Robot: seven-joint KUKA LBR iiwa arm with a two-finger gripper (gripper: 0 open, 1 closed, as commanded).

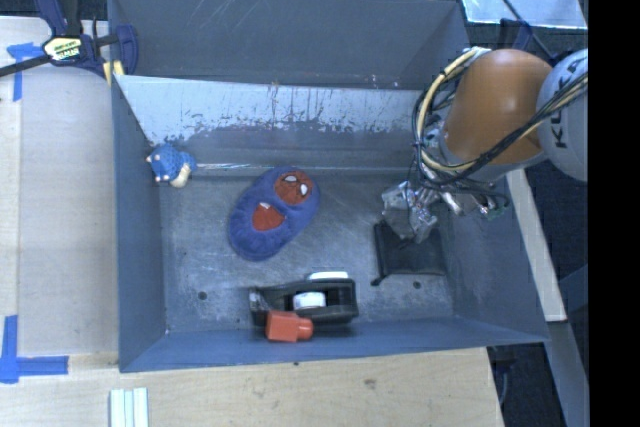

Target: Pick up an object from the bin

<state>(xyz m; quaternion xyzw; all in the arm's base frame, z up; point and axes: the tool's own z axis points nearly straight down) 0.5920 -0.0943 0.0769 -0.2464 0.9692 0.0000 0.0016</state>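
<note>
Grey sheet metal all round you, operator: the bin (300,35) has smooth sloping walls and a scuffed, speckled floor, with scratch marks along the far wall. At the far left sits a small blue soft toy (170,165) with a pale patch, tucked against the wall. In the centre lies a fuzzy blue slipper (272,210), oval, with two red patches on top. By the near wall there's a black plastic tape dispenser (318,298) with a white roll, and a red-orange block (288,326) touching its left end. On the right, a flat, matt black piece (410,257), roughly square, lies on the floor; its material is hard to make out. Your gripper (412,213), a glint of shiny metal, hangs at that piece's far edge. I can't tell whether it touches the piece, how far open it is, or whether it holds anything. The rounded orange cover (500,105) and looping cables hide the wrist.
</note>
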